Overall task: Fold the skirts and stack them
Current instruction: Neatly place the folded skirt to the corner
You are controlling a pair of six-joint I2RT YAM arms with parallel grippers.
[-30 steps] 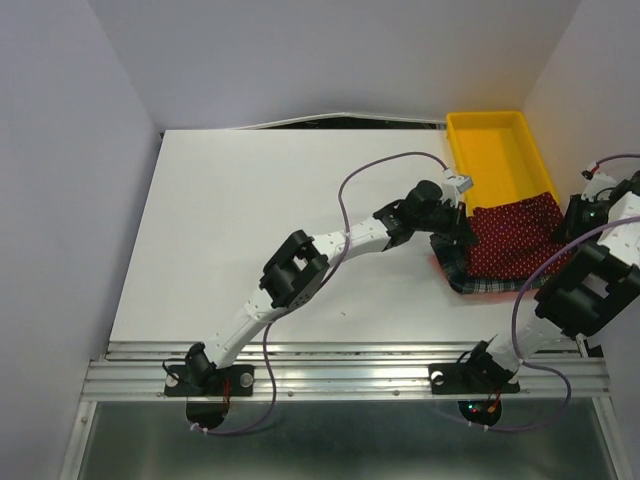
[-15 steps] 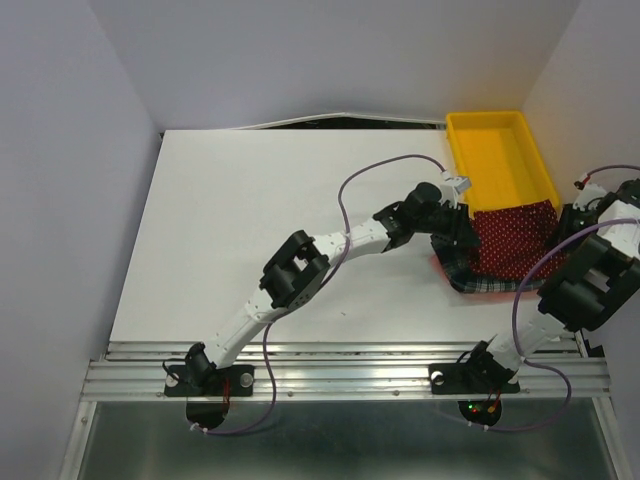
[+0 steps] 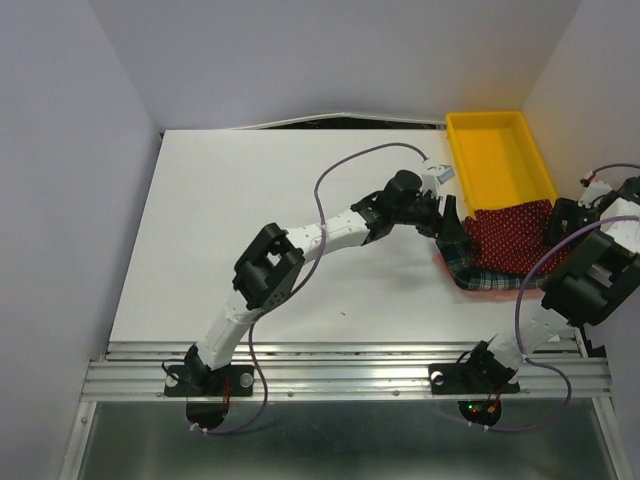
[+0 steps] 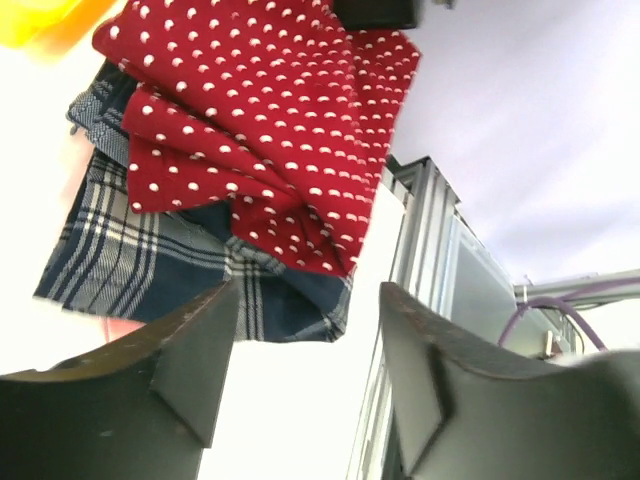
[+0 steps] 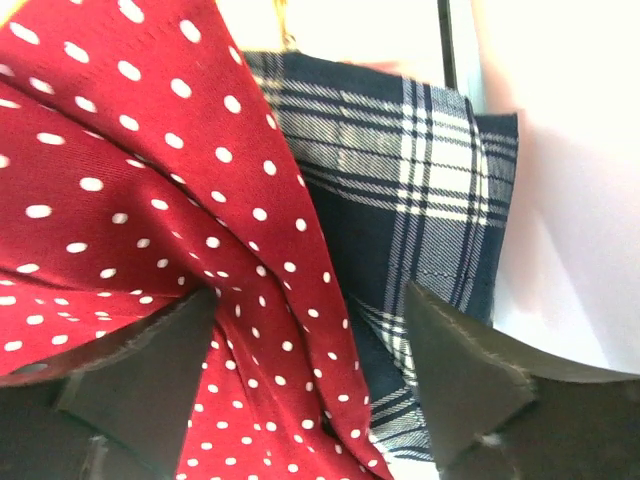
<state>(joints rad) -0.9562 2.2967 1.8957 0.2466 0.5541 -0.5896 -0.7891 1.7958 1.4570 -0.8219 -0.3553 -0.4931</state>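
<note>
Bright, even light; overexposed wrist views

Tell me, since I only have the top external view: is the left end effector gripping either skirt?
Observer: No. The left wrist view shows the left end effector open and holding nothing.
Operator: And the right one? I can't make it out from above.
Observer: The right wrist view shows the right end effector open too, spread over the red dotted skirt.
Operator: Is the red one folded flat?
Observer: No. Close up it is bunched in creases, lying on top of the plaid skirt.
</note>
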